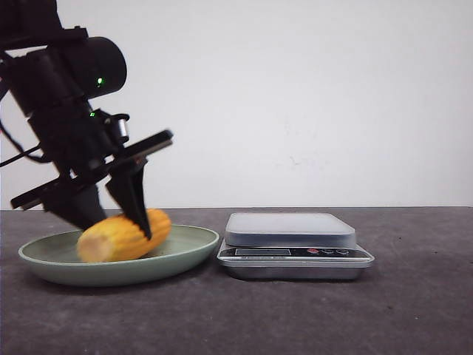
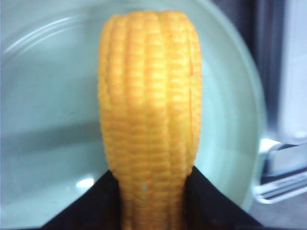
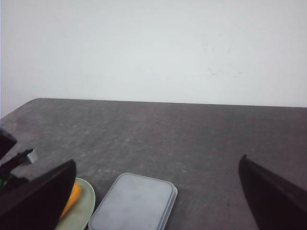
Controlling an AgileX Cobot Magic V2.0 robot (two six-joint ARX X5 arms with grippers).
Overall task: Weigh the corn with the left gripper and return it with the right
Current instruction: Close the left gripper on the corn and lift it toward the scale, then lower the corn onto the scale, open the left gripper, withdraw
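Left claw gripping the corn on the green plate

The corn lies on the pale green plate, pinched between the left claw's fingers, beside the kitchen scale on the tabletop. The right claw stands wide apart and empty away from the scale. The corn's near end is cut off in the left wrist view.

L arm reaches down from upper left, wrist tilted, left gripper fingers clamped on both sides of the corn. R arm not in front view; right gripper fingers spread wide apart, holding nothing
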